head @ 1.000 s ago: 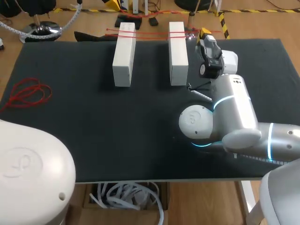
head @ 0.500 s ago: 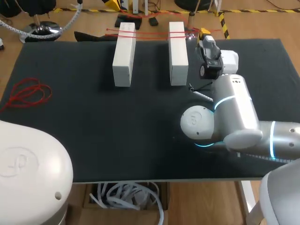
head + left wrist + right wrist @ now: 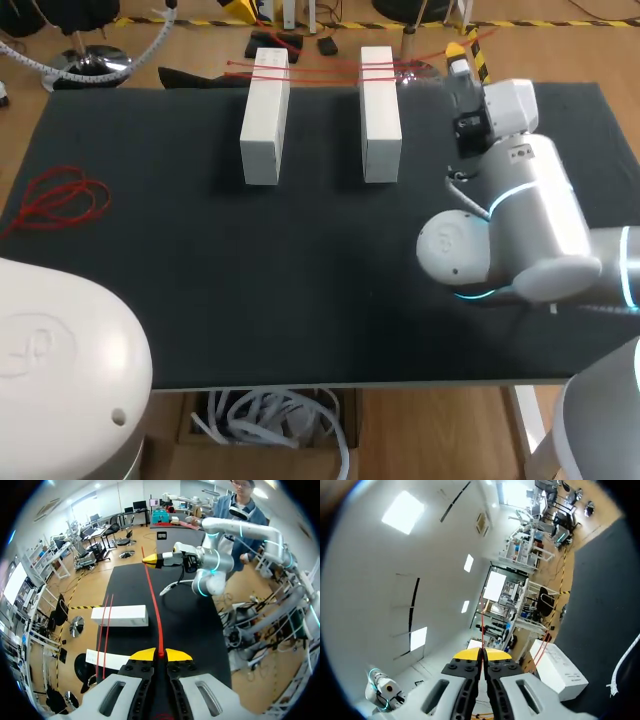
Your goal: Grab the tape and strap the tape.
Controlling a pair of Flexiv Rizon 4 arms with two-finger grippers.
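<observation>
Thin red tape [image 3: 320,70] lies in strands across the far ends of two white blocks [image 3: 265,118] [image 3: 380,113]. My right gripper [image 3: 458,52] is just right of the blocks at the mat's far edge. It is shut on the tape, which shows as a fine red line [image 3: 482,625] rising from its yellow tips [image 3: 483,654]. In the left wrist view my left gripper [image 3: 160,654] is shut on the same red tape [image 3: 154,605], which runs slack ahead to the right gripper [image 3: 152,560]. The left gripper's tip shows at the top edge of the head view.
A loose coil of red tape [image 3: 60,200] lies near the left edge of the black mat [image 3: 200,280]. My left arm's white housing [image 3: 60,370] fills the near left corner. My right arm's body [image 3: 510,240] covers the right part of the mat.
My right arm has swung to the right and toward the far edge, carrying its shut gripper and the tape away from the right block. The blocks and the coil have stayed put.
</observation>
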